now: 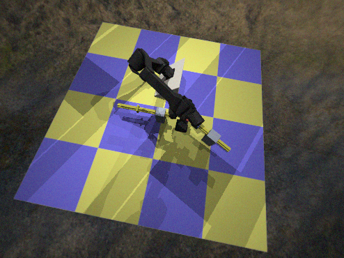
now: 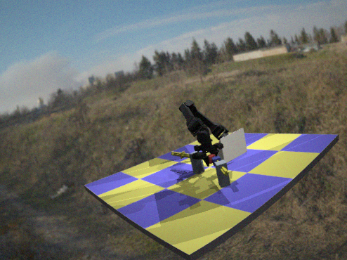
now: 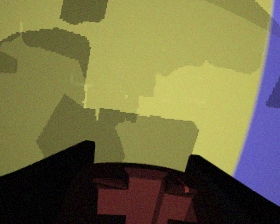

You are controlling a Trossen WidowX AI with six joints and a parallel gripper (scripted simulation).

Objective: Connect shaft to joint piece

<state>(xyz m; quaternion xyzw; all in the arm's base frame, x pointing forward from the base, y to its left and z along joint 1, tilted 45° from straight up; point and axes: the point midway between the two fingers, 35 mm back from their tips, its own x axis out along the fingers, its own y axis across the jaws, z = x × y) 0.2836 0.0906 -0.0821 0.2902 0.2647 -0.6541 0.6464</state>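
Note:
The red joint piece is mostly hidden by my gripper, which is shut on it; the wrist view shows it between the dark fingers. The fixed yellow shaft passes through a grey block, with a small blue part at its inner end. The second yellow shaft, with a raised collar, runs through another grey block toward the joint at an angle. Where the joint's opening points is hidden.
A pale upright panel stands beside the arm, behind the blocks. The arm reaches over the second shaft's inner end. Everything stands on a yellow and blue chequered board, crossed by shadows.

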